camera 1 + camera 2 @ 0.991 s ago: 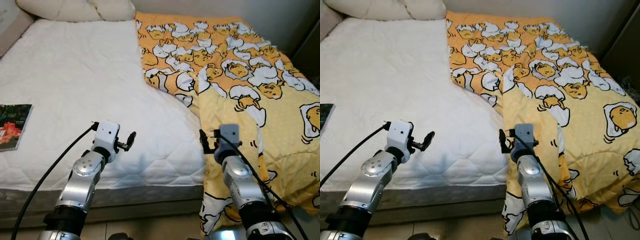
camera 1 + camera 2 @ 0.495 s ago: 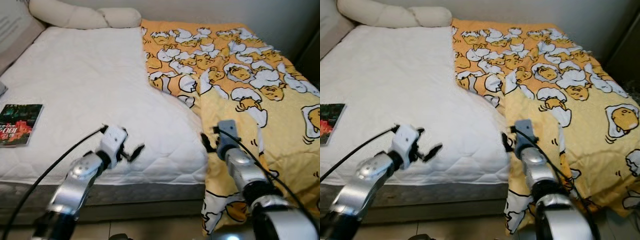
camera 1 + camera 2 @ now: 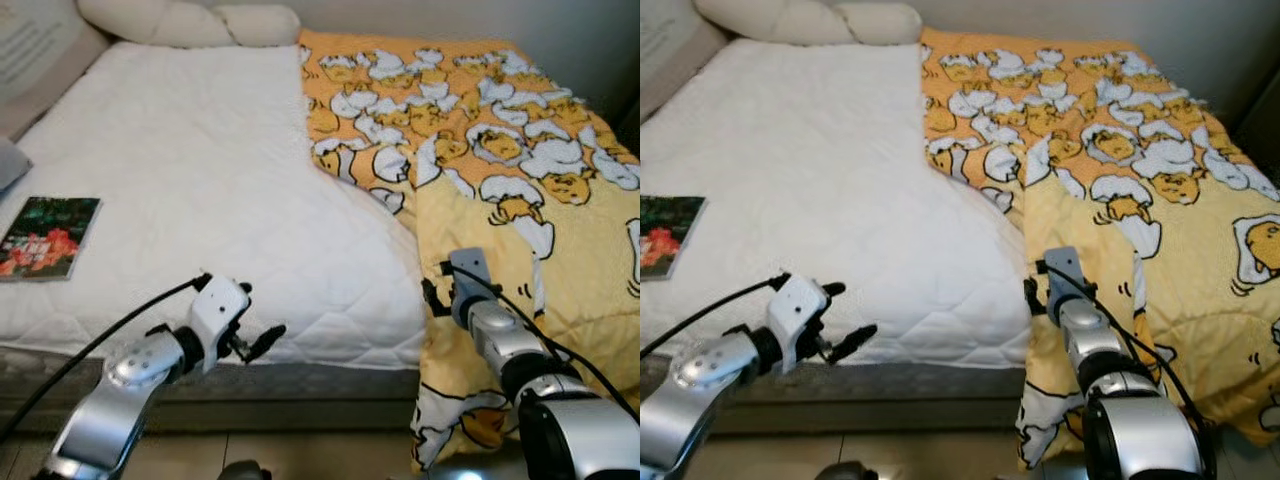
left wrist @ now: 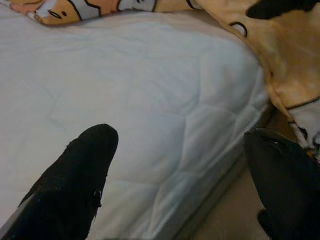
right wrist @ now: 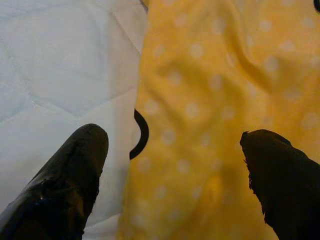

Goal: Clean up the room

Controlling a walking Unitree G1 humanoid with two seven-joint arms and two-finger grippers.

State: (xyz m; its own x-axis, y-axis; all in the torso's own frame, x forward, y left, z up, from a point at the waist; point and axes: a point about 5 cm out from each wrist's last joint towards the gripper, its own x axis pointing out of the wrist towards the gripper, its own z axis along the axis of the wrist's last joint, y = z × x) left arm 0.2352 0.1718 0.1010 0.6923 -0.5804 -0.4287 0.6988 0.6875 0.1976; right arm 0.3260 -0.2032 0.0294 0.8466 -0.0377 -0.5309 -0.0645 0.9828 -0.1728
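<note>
**Both grippers open at the foot edge of the bed**

The left gripper (image 3: 258,338) hovers at the near edge of the white quilted mattress (image 3: 200,190), its two black fingers (image 4: 75,185) spread wide and holding nothing. Well off to its left, a book (image 3: 48,236) with a dark cover and red print lies flat on the mattress. Far beyond it, two cream pillows (image 3: 190,22) sit at the head of the bed.

The right gripper (image 3: 432,297) sits where the mattress meets the yellow blanket (image 3: 520,170) printed with egg cartoon figures. Its fingers (image 5: 60,185) are also apart and empty, one over the white quilting, the other over the yellow cloth. The blanket covers the bed's right side beyond this gripper and drapes over the near edge below it, down toward the floor (image 3: 300,455).
</note>
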